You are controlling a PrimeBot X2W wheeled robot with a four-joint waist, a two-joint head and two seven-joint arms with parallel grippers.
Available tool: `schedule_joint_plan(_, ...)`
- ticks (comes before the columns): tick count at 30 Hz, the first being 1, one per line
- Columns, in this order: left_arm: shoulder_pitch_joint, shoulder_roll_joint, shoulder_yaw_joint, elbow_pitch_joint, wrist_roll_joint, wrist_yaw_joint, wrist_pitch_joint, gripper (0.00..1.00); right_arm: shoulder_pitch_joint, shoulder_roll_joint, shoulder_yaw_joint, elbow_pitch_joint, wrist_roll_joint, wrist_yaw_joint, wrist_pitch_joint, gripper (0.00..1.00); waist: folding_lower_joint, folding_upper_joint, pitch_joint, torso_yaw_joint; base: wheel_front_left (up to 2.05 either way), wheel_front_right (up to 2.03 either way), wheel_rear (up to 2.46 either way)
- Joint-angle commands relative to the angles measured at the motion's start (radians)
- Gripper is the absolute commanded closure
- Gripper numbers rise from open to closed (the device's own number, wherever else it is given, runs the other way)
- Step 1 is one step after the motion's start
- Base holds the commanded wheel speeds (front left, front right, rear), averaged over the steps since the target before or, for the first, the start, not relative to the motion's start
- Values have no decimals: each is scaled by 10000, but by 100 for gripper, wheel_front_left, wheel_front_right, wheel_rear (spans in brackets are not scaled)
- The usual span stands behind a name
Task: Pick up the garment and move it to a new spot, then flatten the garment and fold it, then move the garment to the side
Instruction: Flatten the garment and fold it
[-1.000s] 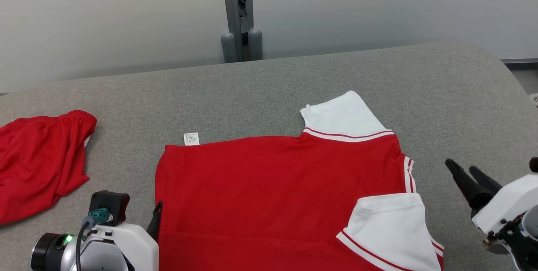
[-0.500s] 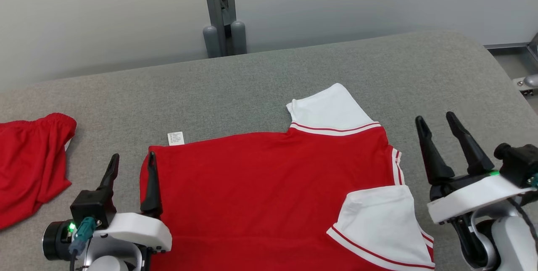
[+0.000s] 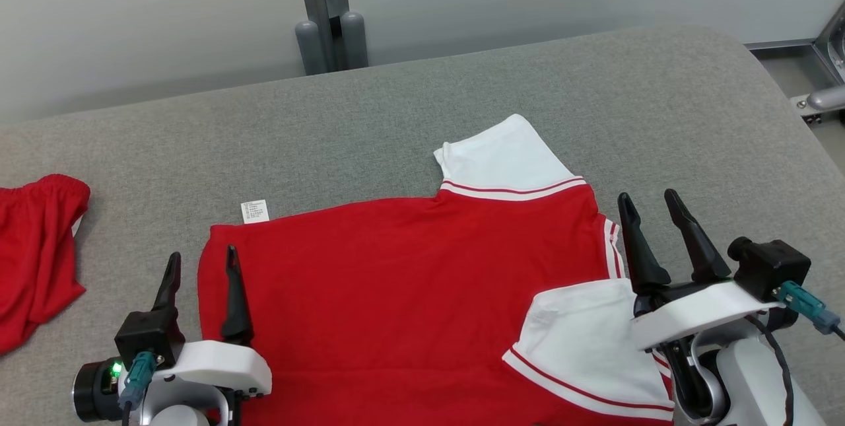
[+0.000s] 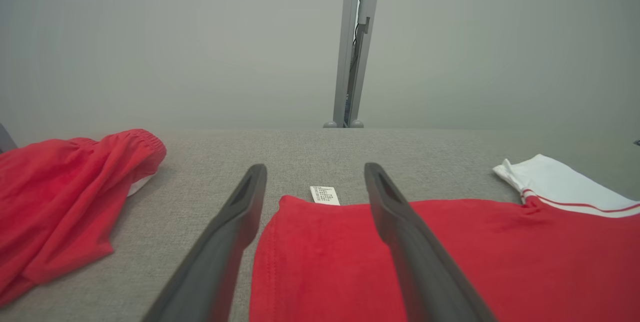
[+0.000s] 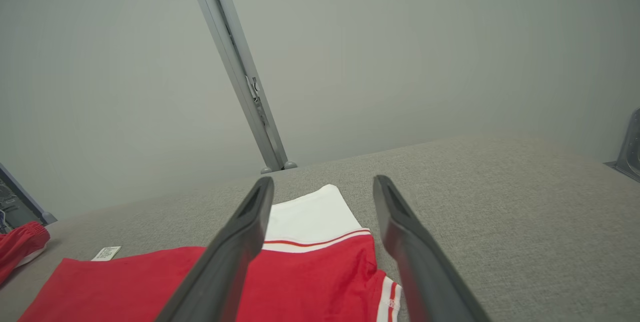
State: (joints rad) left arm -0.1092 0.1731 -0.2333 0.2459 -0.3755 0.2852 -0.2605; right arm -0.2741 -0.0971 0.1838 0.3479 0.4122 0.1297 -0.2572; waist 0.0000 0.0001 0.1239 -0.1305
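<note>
Both arms come up at the two ends of the garment [image 3: 409, 281], a red shirt with white sleeves lying flat and sideways in the middle of the grey table [image 3: 396, 115], hem to my left, shoulders to my right.

A second ago the left gripper [image 3: 202, 255] sat low at the frame's bottom edge and the right gripper [image 3: 648, 196] hung off to the far right, angled away. Now I have both raised and pointing up the head view. The left one straddles the hem edge, one finger over red cloth and the other over bare table. The right one stands at the shoulder seam, just above the near sleeve [image 3: 574, 340]. Both sets of fingers are spread wide and hold nothing.

The head camera has also swung, so the grey post [image 3: 323, 10] and the spare red garment [image 3: 33, 261] slide leftward. I read that as my own turn, not theirs. The shirt itself looks unmoved, its care label [image 3: 255, 211] poking out at the far hem corner and the far sleeve [image 3: 502, 155] lying open.

My judgement is that the move and the flattening are done, and this is the line-up for a fold. Each gripper must still drop and pinch its edge before anything lifts.
</note>
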Motion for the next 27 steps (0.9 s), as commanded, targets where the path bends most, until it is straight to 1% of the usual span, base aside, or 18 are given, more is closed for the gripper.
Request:
schedule_joint_plan(1, -81, 20, 139, 66, 95, -58, -52, 0, -146, -48, -30, 73, -52, 19, -89, 0, 0, -1, 74, -47, 0, 0, 0)
schedule_joint_plan(4, -346, 65, 331, 366, 411, -223, -44, 0, -283, -55, -151, 113, 97, 19, -99, 0, 0, -1, 257, -104, 0, 0, 0)
schedule_joint_plan(6, -515, 213, 355, 792, 634, -243, -43, 0, -327, -65, -228, 108, 164, 19, -101, 0, 0, -1, 375, -142, 0, 0, 0)
schedule_joint_plan(8, -785, 292, 253, 1182, 860, -87, 30, 0, -368, -78, -206, 67, 183, 19, -103, 0, 0, -1, 488, -182, 0, 0, 0)
schedule_joint_plan(11, -1350, 535, 186, 1697, 1059, 33, 467, 0, -425, -84, -106, 5, 196, 19, -104, 0, 0, -1, 663, -241, 0, 0, 0)
schedule_joint_plan(14, -1844, 743, 113, 2174, 1209, 56, 1032, 0, -460, -86, -14, -27, 243, 19, -100, 0, 0, -1, 821, -293, 0, 0, 0)
schedule_joint_plan(19, -2615, 1091, -66, 2927, 1514, 140, 1684, 0, -528, -113, 73, -80, 341, 19, -101, 0, 0, -1, 1040, -369, 0, 0, 0)
schedule_joint_plan(23, -3030, 1188, -360, 3446, 1738, 29, 2084, 0, -594, -139, 136, -125, 443, 19, -101, 0, 0, -1, 1166, -395, 0, 0, 0)
schedule_joint_plan(27, -3247, 1075, -626, 3774, 1736, -269, 2173, 0, -628, -158, 169, -153, 494, 19, -100, 0, 0, -1, 1245, -391, 0, 0, 0)
